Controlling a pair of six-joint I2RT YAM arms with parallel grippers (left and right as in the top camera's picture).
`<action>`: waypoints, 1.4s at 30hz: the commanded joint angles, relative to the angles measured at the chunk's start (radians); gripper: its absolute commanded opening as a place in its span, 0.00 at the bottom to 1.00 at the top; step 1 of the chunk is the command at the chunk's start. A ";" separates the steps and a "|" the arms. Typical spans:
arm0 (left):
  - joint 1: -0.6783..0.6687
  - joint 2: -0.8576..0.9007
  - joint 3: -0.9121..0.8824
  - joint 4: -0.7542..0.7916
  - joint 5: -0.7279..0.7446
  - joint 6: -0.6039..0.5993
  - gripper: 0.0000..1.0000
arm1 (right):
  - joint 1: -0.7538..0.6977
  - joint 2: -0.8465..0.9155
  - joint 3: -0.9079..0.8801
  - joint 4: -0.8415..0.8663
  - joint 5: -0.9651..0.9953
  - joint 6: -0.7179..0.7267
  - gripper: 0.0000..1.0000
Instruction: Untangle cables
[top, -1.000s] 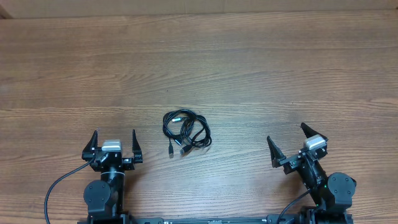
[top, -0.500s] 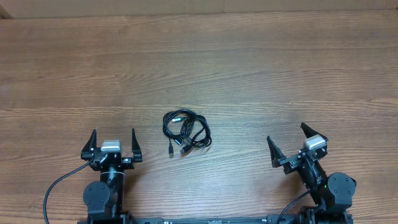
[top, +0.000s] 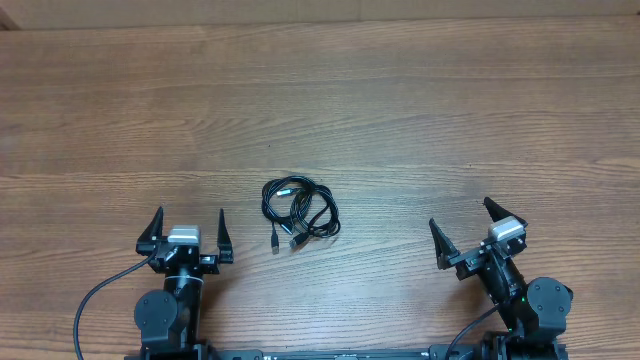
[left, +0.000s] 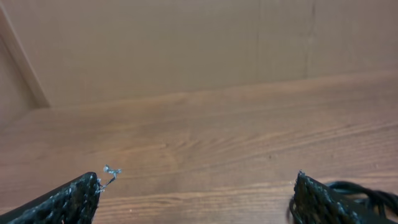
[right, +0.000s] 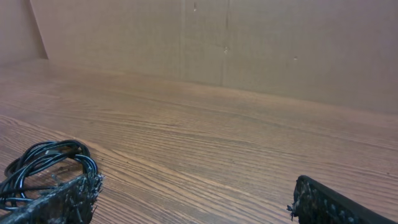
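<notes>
A bundle of thin black cables (top: 299, 211) lies coiled in loops on the wooden table, near the middle, with plug ends pointing toward the front. It shows at the lower right edge of the left wrist view (left: 367, 193) and at the lower left of the right wrist view (right: 40, 168). My left gripper (top: 186, 228) is open and empty, left of the bundle and apart from it. My right gripper (top: 463, 226) is open and empty, well to the right of the bundle.
The wooden table (top: 320, 110) stretches away behind the cables. A plain tan wall (right: 249, 37) stands at its far edge. A thicker black wire (top: 95, 300) runs from the left arm's base.
My left gripper has shifted slightly right and toward the front. The right gripper and the cables have not moved.
</notes>
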 joint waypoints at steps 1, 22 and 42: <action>0.003 -0.007 0.050 -0.040 0.025 -0.004 1.00 | -0.005 -0.002 0.020 -0.018 0.014 -0.008 1.00; 0.002 0.659 0.375 -0.098 0.053 0.006 1.00 | -0.004 -0.002 0.020 -0.018 0.014 -0.008 1.00; 0.002 1.188 0.724 -0.344 0.053 0.009 0.99 | -0.005 -0.002 0.020 -0.018 0.014 -0.008 1.00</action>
